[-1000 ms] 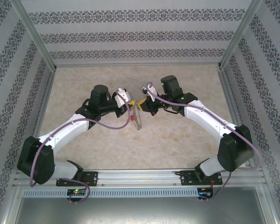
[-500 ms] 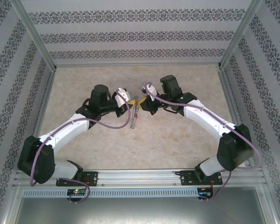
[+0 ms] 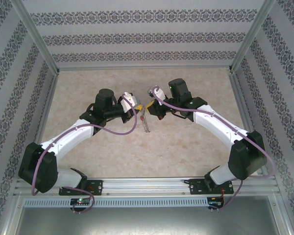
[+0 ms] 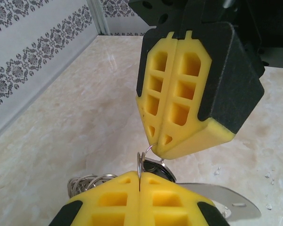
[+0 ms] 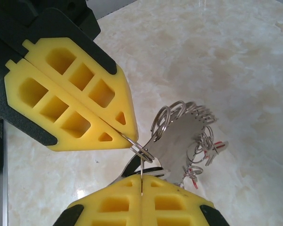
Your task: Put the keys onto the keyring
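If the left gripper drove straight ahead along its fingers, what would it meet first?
The right gripper, most likely: its shut tips face the left gripper nearly tip to tip, with a small ring pinched between them. Depth is unclear.

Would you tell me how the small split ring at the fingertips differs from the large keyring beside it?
The split ring is far smaller than the keyring. The split ring is a plain wire coil; the keyring looks broad and flat, with many rings along its rim. Both are silvery metal.
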Tool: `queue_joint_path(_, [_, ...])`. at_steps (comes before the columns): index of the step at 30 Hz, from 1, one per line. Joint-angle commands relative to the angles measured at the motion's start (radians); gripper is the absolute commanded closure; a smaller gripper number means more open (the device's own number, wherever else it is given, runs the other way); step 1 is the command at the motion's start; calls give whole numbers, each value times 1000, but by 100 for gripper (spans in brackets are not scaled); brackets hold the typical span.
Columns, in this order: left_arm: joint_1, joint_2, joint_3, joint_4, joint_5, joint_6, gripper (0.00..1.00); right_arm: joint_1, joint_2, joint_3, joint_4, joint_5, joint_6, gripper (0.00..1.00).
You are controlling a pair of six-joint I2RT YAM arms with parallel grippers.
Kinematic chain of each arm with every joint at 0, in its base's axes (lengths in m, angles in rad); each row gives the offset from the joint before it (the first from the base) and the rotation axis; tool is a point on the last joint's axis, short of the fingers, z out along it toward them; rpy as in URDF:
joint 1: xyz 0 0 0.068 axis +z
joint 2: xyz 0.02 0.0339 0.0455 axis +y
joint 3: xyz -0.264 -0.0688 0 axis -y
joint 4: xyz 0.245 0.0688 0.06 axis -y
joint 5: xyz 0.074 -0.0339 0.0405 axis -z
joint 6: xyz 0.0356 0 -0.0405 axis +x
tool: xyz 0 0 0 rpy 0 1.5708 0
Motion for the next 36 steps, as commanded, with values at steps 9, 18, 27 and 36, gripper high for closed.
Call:
queue_joint_path(9, [-8,14,14,35,28,-13,100,22,-24,27,19,-55,-35,100])
queue_joint_path(18, [-9,16,18,21,41,-9,100,20,-33,22,39,-23,-17,100])
queue_joint_path(27, [-9,15,16,18,48,-5,100,7,-30,24,64,13,22,100])
queue_joint_path(36, [-10,15,27,18,51,-3,100,6,-22,27,63,35,49,100])
